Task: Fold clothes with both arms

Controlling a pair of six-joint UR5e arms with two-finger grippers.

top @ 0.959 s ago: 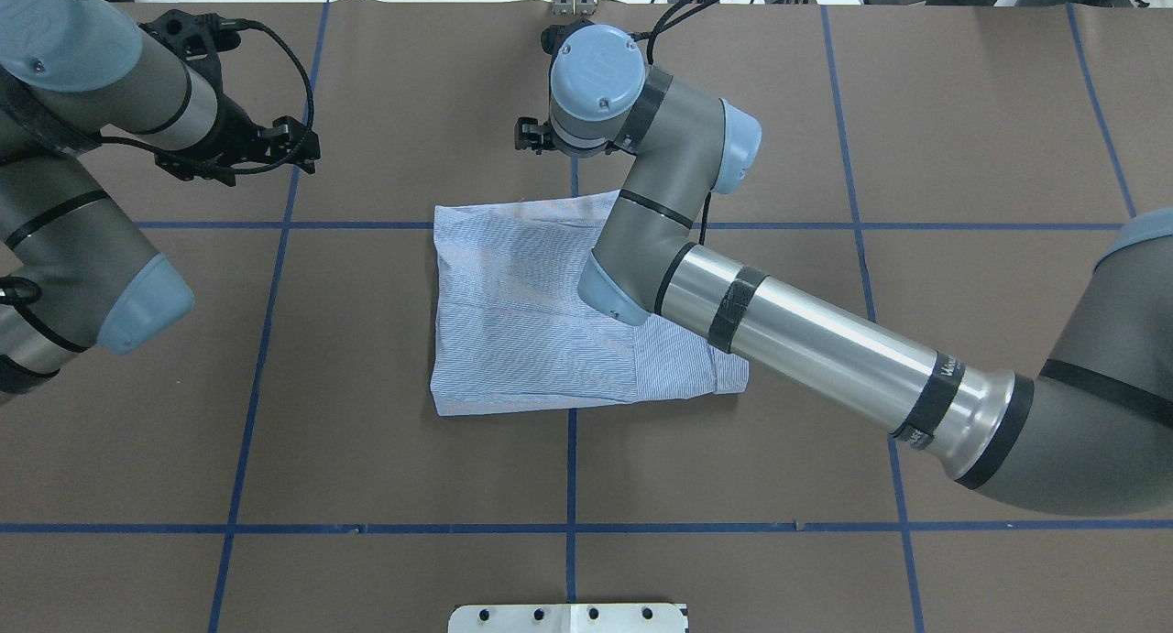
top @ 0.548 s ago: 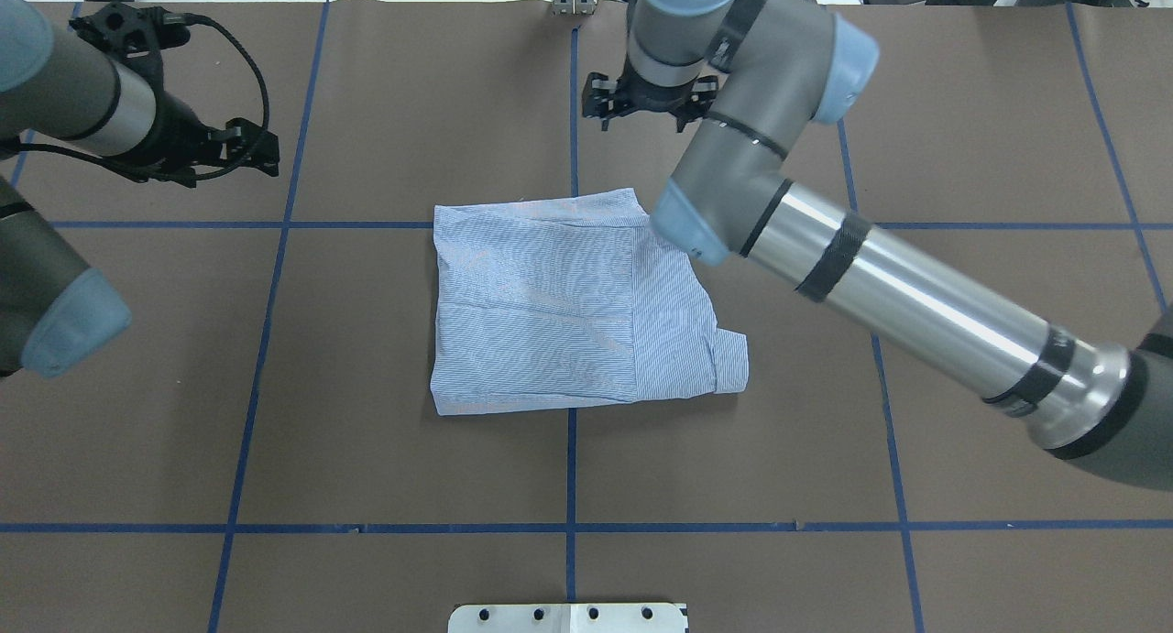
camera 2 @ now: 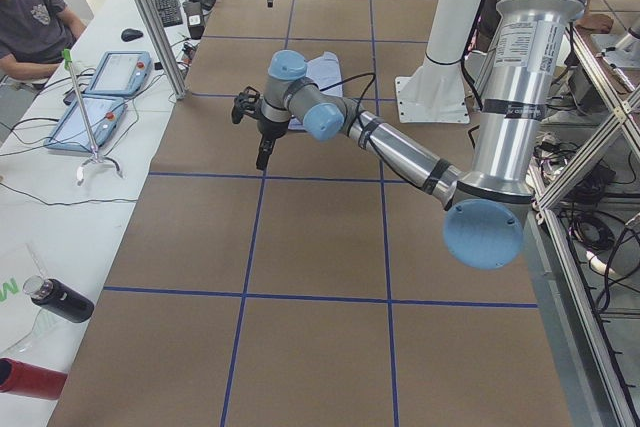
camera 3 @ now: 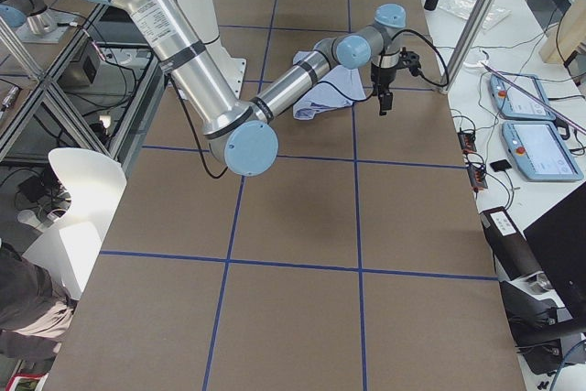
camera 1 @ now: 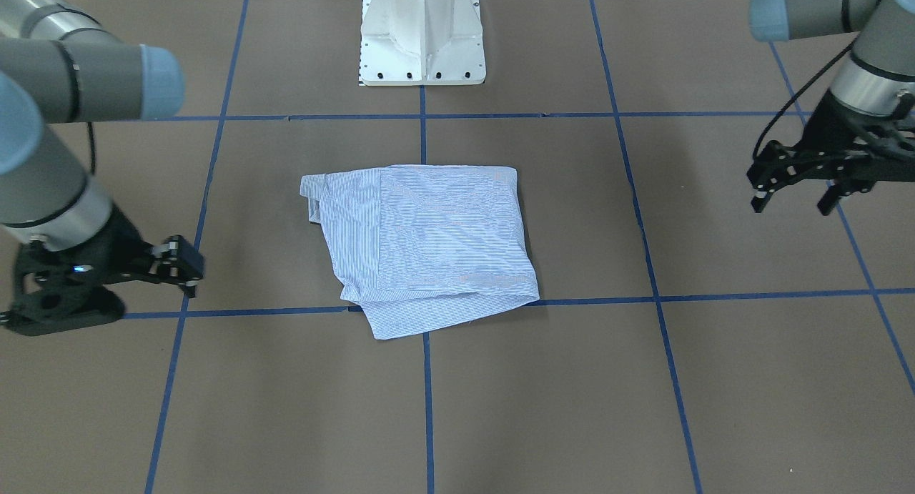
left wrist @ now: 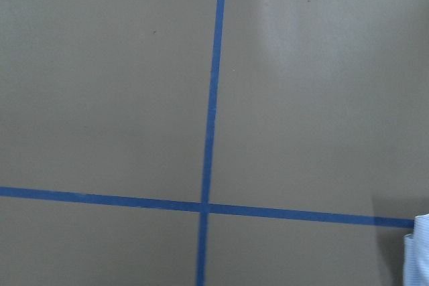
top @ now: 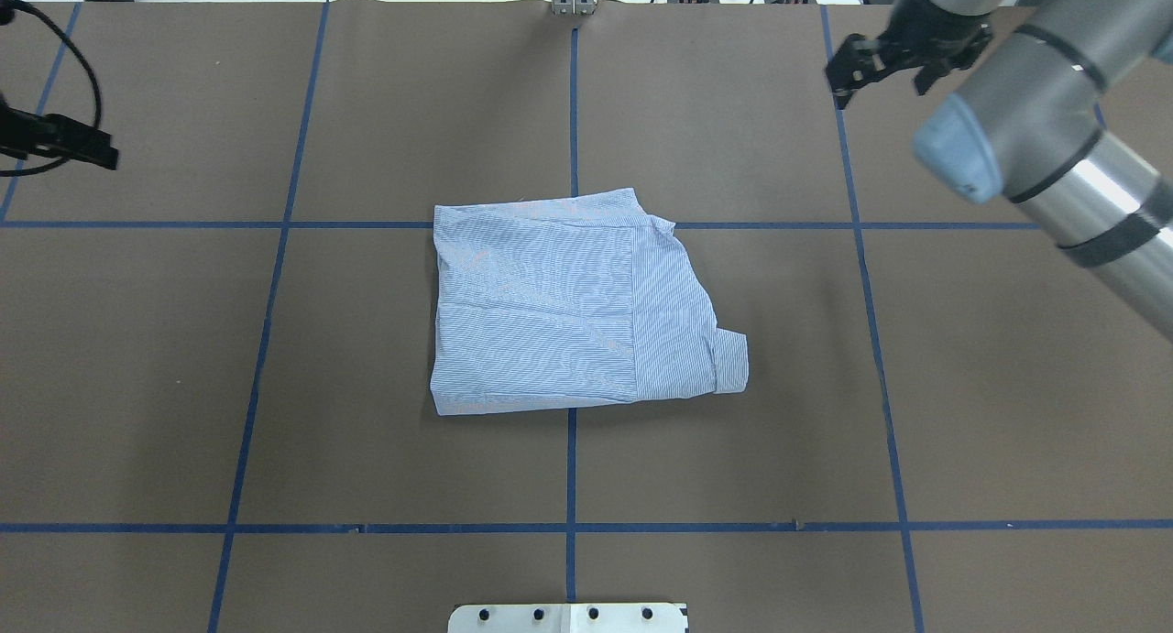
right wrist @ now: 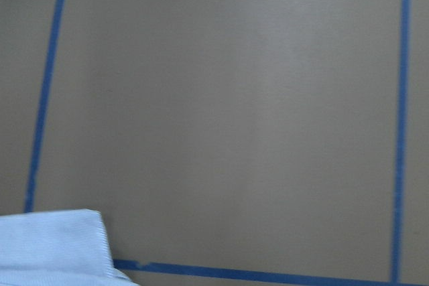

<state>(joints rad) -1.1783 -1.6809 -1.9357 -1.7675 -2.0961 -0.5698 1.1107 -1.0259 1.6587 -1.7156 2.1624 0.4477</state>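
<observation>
A light blue-and-white striped shirt [top: 568, 312] lies folded into a rough rectangle at the middle of the brown table [top: 275, 431]. Its far edge rests along one of the blue tape lines [top: 570, 486] that grid the surface, and a cuff [top: 731, 363] juts from its corner on the robot's right. The robot's white pedestal base [camera 1: 423, 33] stands at the table's near edge. Past the far edge, a white bench carries two teach pendants [camera 2: 100, 97] and a dark bottle [camera 2: 60, 299], with a seated person [camera 2: 35, 12] at its end. The left arm [camera 2: 400, 152] reaches toward the table's left end, wrist bent so the left gripper [camera 1: 792, 196] hangs pointing down above the surface, fingers spread wide and holding nothing. The right arm [camera 3: 275, 98] extends toward the far right corner, and the right gripper [top: 880, 72] is likewise turned downward, jaws apart and empty. Both grippers are well apart from the shirt. Each wrist camera takes in brown surface, tape lines and only a sliver of striped cloth at the frame's edge.
</observation>
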